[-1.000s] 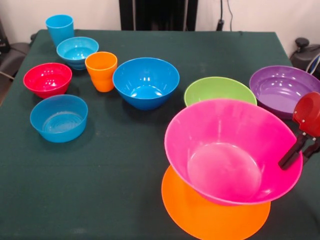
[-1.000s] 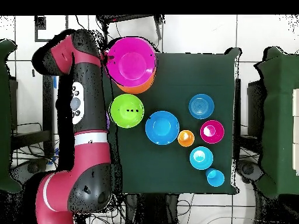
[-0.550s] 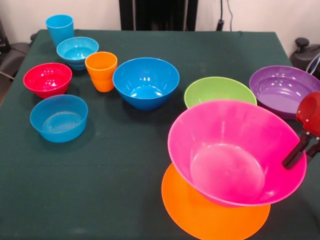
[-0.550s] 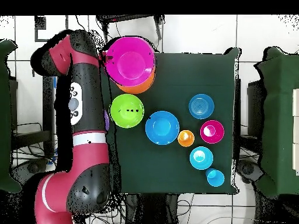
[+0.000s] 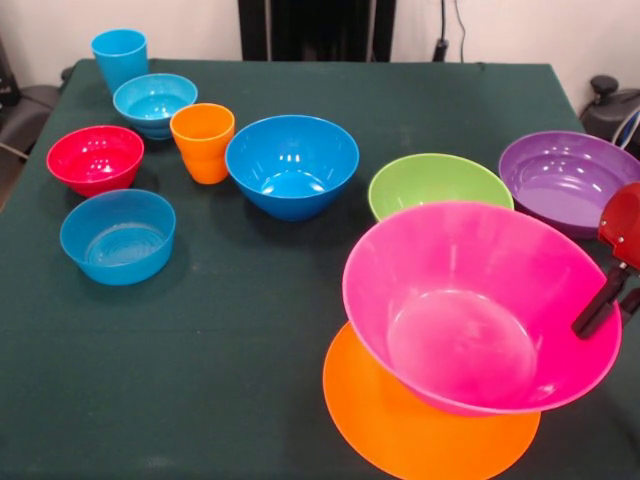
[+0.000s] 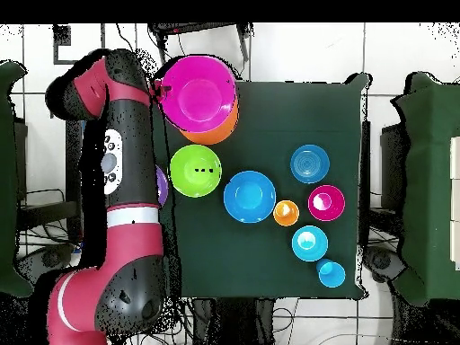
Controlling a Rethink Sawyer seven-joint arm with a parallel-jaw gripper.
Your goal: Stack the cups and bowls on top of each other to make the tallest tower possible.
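Gripping the rim of the pink bowl (image 5: 470, 310), the gripper (image 5: 600, 305) is showing in the front view with one dark finger inside the rim, and the bowl is hanging tilted above the flat orange plate (image 5: 420, 430). Just behind the gripper, the purple bowl (image 5: 560, 180) is sitting on the green table (image 5: 240, 330), with the green bowl (image 5: 435, 180) beside it. Farther off, the large blue bowl (image 5: 292, 165), orange cup (image 5: 202, 142), red bowl (image 5: 95, 158), two small blue bowls (image 5: 118, 235) (image 5: 154, 103) and blue cup (image 5: 120, 58) are standing apart.

From overhead, the arm (image 6: 121, 189) is reaching alongside the table, and the pink bowl (image 6: 199, 90) is covering most of the orange plate (image 6: 216, 135).
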